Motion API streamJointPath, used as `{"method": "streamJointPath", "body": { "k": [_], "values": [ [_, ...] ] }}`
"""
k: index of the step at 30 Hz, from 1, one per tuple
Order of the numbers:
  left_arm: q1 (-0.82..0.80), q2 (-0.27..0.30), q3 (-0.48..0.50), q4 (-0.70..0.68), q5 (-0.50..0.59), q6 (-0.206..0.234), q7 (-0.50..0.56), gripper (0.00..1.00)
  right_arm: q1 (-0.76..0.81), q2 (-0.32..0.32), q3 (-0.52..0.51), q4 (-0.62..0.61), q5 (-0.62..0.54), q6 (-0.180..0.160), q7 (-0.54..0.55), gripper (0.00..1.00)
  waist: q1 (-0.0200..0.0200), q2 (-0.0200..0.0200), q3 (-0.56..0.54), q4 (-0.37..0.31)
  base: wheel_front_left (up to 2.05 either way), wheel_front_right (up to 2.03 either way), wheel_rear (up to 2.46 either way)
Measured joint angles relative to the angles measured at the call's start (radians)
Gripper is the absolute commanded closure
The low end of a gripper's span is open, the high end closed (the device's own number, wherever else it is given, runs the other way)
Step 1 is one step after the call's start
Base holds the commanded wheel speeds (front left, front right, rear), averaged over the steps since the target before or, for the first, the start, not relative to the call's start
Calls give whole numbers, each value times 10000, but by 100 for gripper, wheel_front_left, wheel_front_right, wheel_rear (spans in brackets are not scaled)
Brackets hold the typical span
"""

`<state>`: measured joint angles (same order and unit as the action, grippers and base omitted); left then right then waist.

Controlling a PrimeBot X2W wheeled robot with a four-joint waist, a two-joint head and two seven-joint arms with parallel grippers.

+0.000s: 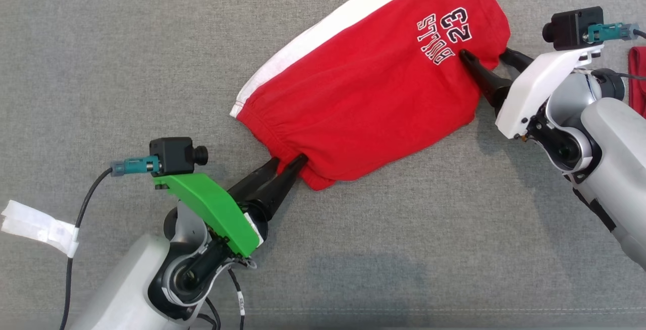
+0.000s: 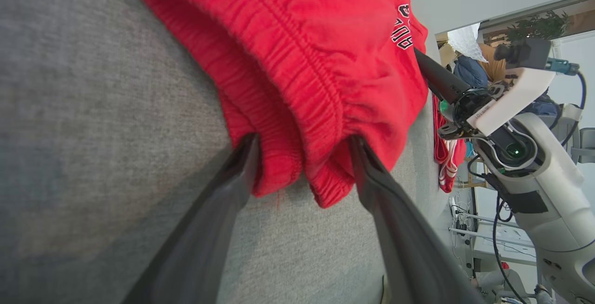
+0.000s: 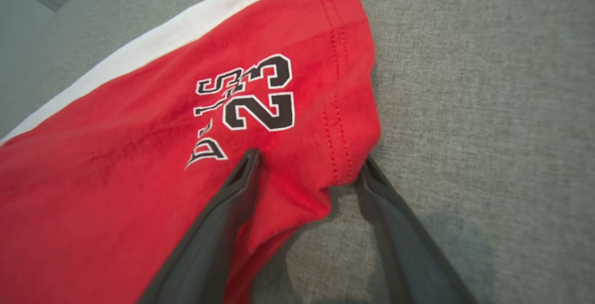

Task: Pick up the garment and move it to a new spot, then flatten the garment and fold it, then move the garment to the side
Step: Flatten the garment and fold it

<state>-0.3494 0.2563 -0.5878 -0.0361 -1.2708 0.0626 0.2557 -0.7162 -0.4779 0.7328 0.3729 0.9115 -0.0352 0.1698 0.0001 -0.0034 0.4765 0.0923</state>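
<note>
Head view: red shorts (image 1: 373, 93) w/ white side stripe lie on grey surface (image 1: 101, 42), set diagonally, elastic waistband toward lower L, leg hem toward upper R. L gripper (image 1: 288, 159) is at the waistband's near corner, tips touching the gathered edge. R gripper (image 1: 483, 53) is at the hem corner: one finger lies on top of the fabric just beside the "BULLS 23" print (image 1: 443, 35), the other comes out from under the hem. Second red cloth (image 1: 637, 80) at R edge, apart from shorts. White tape (image 1: 35, 226) on L arm's cable.

L wrist view: jaws spread wide, bunched waistband sitting between them and touching both fingers near the tips; fabric not squeezed, shorts resting on the surface. R arm (image 2: 525, 146) at the shorts' far end.

R wrist view: jaws wide apart here too. Hem corner lies between them; one finger over the fabric just below the print, the other beside the stitched hem, against the surface. Fabric not pinched. Pic a bit blurred.
</note>
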Motion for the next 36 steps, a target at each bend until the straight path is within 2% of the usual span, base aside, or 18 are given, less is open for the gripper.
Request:
{"method": "streamJointPath", "body": {
  "k": [1,2,4,6,7,8,9,10,18,23,28,30,36],
  "values": [
    [-1,-29,-10,27,0,2,2,0,-16,10,-2,25,6,0,33,58,0,0,-3,-5,0,0,0],
    [-1,-58,-10,52,0,4,2,0,-42,23,2,42,19,2,90,74,0,0,-5,-16,0,0,0],
    [-8,-86,-38,128,0,4,58,0,-99,56,2,73,56,46,155,100,0,0,-2,-58,0,0,0],
    [-20,-148,-79,234,4,4,75,0,-100,58,-17,130,119,65,159,100,0,0,-2,-86,0,0,0],
    [-32,-151,-81,265,10,4,75,15,-99,59,-15,151,138,75,161,100,0,0,-3,-99,0,0,0],
    [-42,-153,-79,291,10,4,75,50,-99,77,-10,165,138,86,159,100,0,0,-4,-114,0,0,0],
    [-43,-153,-69,336,10,2,73,81,-99,111,0,184,138,88,159,100,0,0,-10,-136,0,0,0],
    [-47,-153,-67,374,10,-10,73,100,-99,151,4,201,138,90,159,100,0,0,-20,-161,0,0,0],
    [-190,-4,-280,690,-10,-389,487,100,-39,209,-58,397,253,178,65,100,0,0,-222,-291,0,0,0],
    [-191,769,-232,677,-286,-848,1047,100,273,318,-265,439,650,366,-163,100,0,0,-475,-335,0,0,0],
    [-129,1459,-222,433,-1181,-1486,2040,100,745,336,-466,403,907,514,-506,100,0,0,-819,-397,0,0,0],
    [35,1697,-10,301,-1657,-1509,2247,100,1020,366,-499,336,1085,606,-594,100,0,0,-973,-441,0,0,0],
    [319,2675,520,251,-2029,-1513,2648,100,2259,535,-560,-238,1486,614,-1057,100,0,0,-1413,-684,0,0,0]
  ]
}}
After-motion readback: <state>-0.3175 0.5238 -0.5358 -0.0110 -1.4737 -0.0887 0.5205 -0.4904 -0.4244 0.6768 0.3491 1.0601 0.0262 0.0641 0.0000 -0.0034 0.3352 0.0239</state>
